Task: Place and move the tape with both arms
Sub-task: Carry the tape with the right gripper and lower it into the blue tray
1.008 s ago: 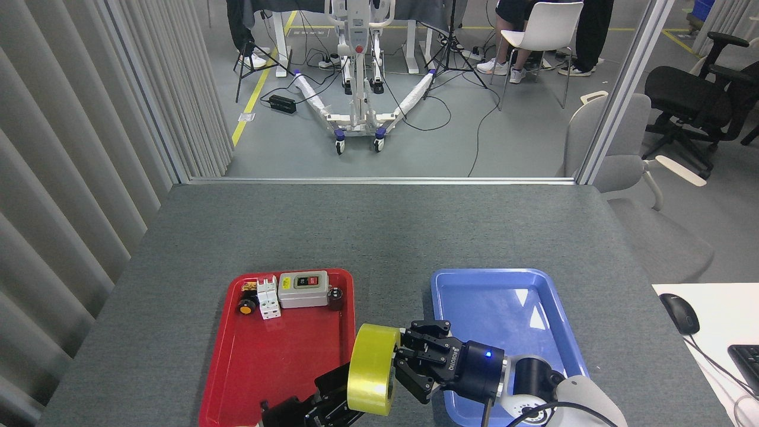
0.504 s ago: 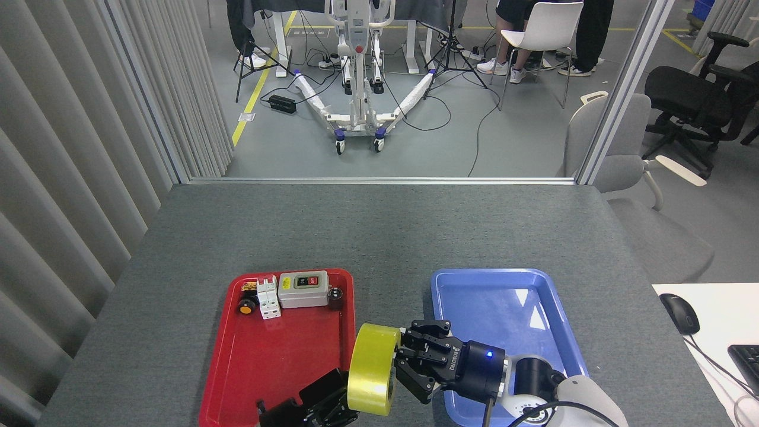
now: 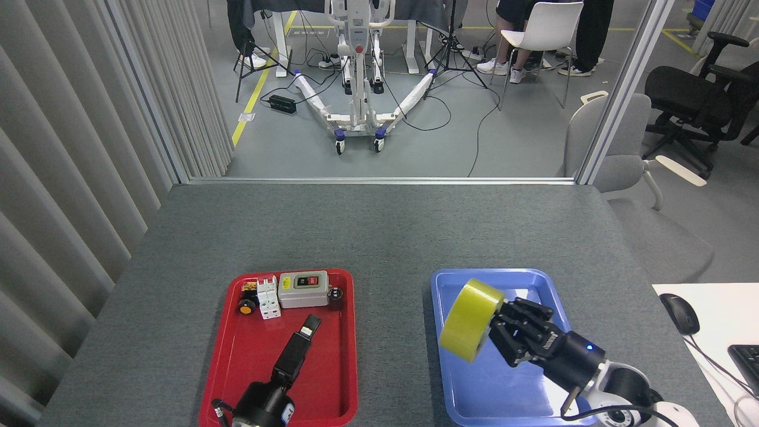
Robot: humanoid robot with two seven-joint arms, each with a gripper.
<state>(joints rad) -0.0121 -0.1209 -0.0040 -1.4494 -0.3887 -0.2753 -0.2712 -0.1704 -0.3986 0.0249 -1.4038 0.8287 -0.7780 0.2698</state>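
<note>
The right hand (image 3: 504,332) grips the tape (image 3: 470,320) above the blue tray (image 3: 456,379). The left hand (image 3: 309,325) hangs over the red tray (image 3: 237,367); I cannot tell its opening.

Two trays lie side by side on the counter (image 3: 379,237). In the left tray (image 3: 237,362), some switch parts (image 3: 287,293) sit at the far end. Over the right tray (image 3: 533,290), the right gripper (image 3: 504,332) holds the tape (image 3: 468,320).

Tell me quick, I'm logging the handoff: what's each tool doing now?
Left tool: seen end-on over the red tray; open or closed cannot be told.
Right tool: closed on the tape, above the blue tray.
</note>
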